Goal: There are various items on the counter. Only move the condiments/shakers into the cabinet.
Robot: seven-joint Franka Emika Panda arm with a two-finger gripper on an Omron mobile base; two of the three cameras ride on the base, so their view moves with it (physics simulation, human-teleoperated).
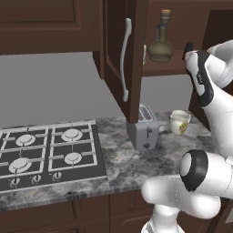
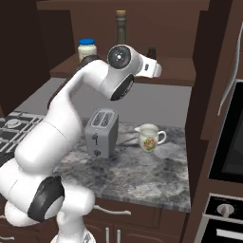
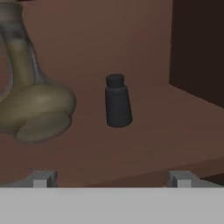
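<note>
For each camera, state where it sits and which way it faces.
Left base view: behind-left of the arm, facing the hob, toaster and open cabinet; arm at right.
Right base view: behind-right, facing toaster, mug, shelf jar; arm at left.
Hand view: on the hand, facing shaker and bottle; open end effector below.
Shared: toaster, mug.

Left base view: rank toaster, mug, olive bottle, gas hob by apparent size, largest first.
1. gas hob, by far the widest.
2. toaster.
3. olive bottle and mug: close. The bottle looks taller, the mug similar in width. The bottle stands on the cabinet shelf, farther from the camera, so I would not rank these two.
</note>
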